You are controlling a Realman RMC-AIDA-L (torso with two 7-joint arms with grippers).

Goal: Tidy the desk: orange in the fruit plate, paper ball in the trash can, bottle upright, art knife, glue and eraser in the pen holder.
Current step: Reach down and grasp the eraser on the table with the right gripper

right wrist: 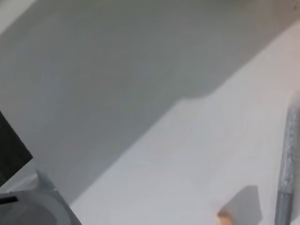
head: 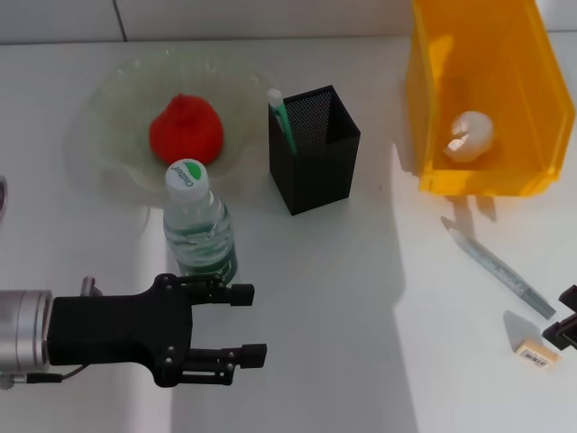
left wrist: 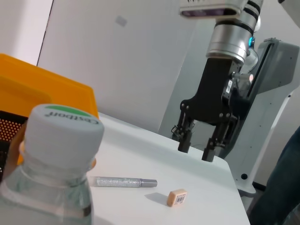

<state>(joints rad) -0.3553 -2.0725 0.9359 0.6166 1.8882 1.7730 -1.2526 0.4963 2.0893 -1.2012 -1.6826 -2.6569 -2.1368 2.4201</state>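
Right hand point(left wrist: 204, 149) seen open, empty, hovering just above eraser point(head: 535, 350) on counter point(head: 343, 298) | eraser judged light, stiff, small; short sides to be pinched | knife point(head: 499, 266) beside it | left hand point(head: 243, 323) open, empty, bottle point(head: 198, 225) just beside fingers.

White desk point(head: 343, 298), sunlit on one side. Pale wall point(head: 225, 18) behind it. Grey floor point(left wrist: 262, 197) beyond the desk's edge.

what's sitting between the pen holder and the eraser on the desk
In the head view, a silvery art knife lies between the pen holder and the eraser.
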